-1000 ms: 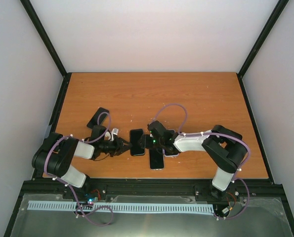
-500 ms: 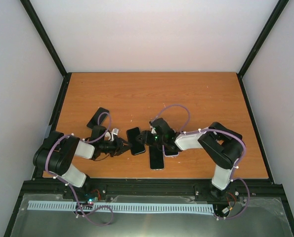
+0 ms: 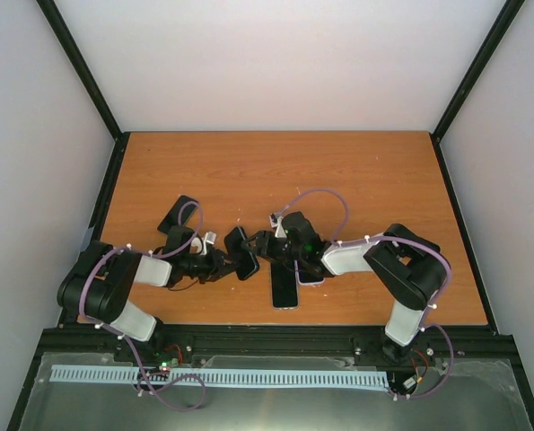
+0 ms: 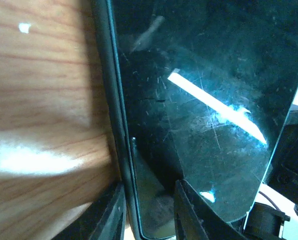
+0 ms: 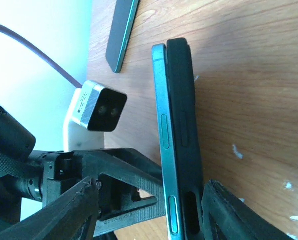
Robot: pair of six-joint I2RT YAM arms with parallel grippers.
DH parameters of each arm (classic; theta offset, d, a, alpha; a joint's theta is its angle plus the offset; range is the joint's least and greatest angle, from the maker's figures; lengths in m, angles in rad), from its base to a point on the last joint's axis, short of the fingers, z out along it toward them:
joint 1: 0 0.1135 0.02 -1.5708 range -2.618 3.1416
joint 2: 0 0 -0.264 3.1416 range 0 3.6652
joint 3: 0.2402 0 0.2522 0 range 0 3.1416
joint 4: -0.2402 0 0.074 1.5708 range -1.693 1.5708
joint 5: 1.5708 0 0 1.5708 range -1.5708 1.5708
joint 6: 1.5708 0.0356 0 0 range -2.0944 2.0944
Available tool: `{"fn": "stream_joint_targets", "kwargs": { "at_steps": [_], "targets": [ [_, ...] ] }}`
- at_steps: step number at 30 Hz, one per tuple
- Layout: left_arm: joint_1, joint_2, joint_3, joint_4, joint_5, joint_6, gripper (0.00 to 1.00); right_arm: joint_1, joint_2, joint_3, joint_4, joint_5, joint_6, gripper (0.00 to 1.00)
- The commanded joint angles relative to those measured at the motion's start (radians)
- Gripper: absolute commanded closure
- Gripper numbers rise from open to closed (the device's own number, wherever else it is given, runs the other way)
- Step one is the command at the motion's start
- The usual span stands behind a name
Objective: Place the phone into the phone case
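The phone (image 5: 162,125) is tilted up on its edge against the case (image 5: 183,125), long axis roughly near-to-far.

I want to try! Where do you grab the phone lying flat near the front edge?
Pinch the phone by its long edges, across its narrow width, from straight above: it lies flat on the table.

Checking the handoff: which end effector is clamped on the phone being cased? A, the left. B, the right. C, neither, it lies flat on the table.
A: the left end effector pinches the phone, while the right end effector has its fingers apart on either side of it.
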Motion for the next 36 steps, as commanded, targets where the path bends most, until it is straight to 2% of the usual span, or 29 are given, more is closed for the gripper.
{"fn": "stream_joint_targets", "kwargs": {
  "at_steps": [1,11,16,19,27,30,36],
  "targets": [
    [-0.006,-0.044,0.028,-0.073,-0.093,0.051,0.72,0.032,-0.012,-0.019,0.091,-0.136,0.049,0.44],
    [-0.005,-0.064,0.007,-0.066,-0.109,0.02,0.7,0.032,0.03,-0.01,0.1,-0.17,0.052,0.43],
    [-0.005,-0.063,0.001,-0.061,-0.109,0.011,0.7,0.032,0.035,0.014,0.046,-0.157,0.01,0.45],
    [-0.005,-0.067,0.001,-0.062,-0.109,0.006,0.68,0.032,0.035,0.033,0.011,-0.147,-0.021,0.52],
    [-0.005,-0.069,0.004,-0.063,-0.101,-0.001,0.65,0.032,0.015,0.058,-0.103,-0.073,-0.095,0.87],
    [-0.006,-0.068,0.004,-0.06,-0.097,-0.001,0.63,0.032,0.014,0.057,-0.12,-0.052,-0.106,0.92],
    [-0.005,-0.052,0.012,-0.062,-0.092,0.008,0.61,0.032,0.005,0.06,-0.175,-0.011,-0.136,0.95]
  ]
}}
